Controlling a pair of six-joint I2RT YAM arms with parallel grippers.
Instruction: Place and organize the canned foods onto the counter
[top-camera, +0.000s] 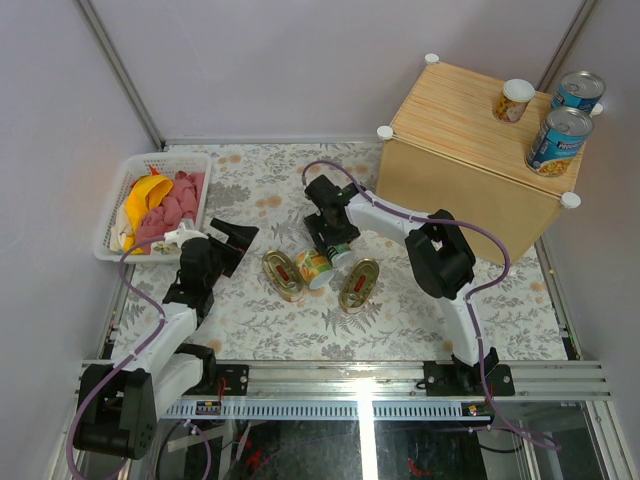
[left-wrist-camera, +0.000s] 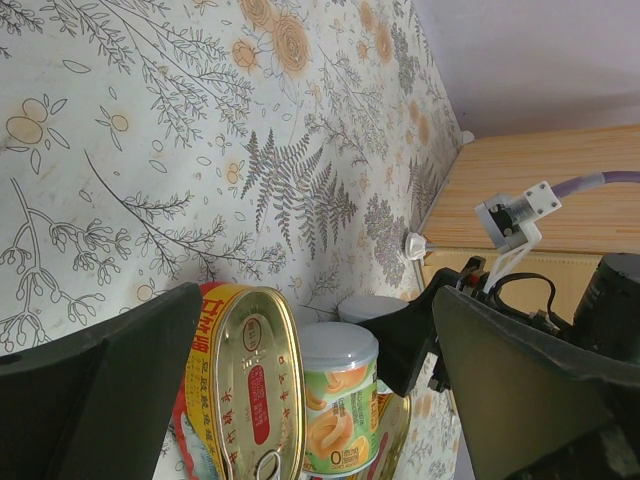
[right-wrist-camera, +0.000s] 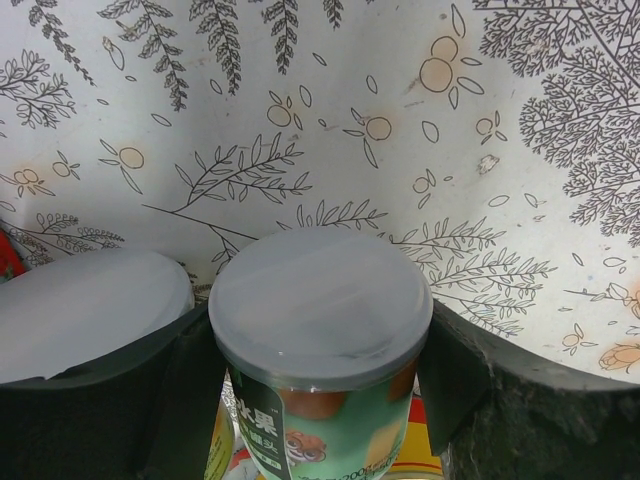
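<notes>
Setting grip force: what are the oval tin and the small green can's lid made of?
The oval tin looks metal, glossy gold lacquer: stamped ridges, pull tab. The lid on the green can is likely translucent matte plastic: cloudy, frosted.

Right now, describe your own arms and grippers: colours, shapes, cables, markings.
Both the left arm and right arm have white links with bulky black joints, and a purple cable loops along each. The left gripper and right gripper are black, with broad wedge-shaped fingers. No markings are legible.
</notes>
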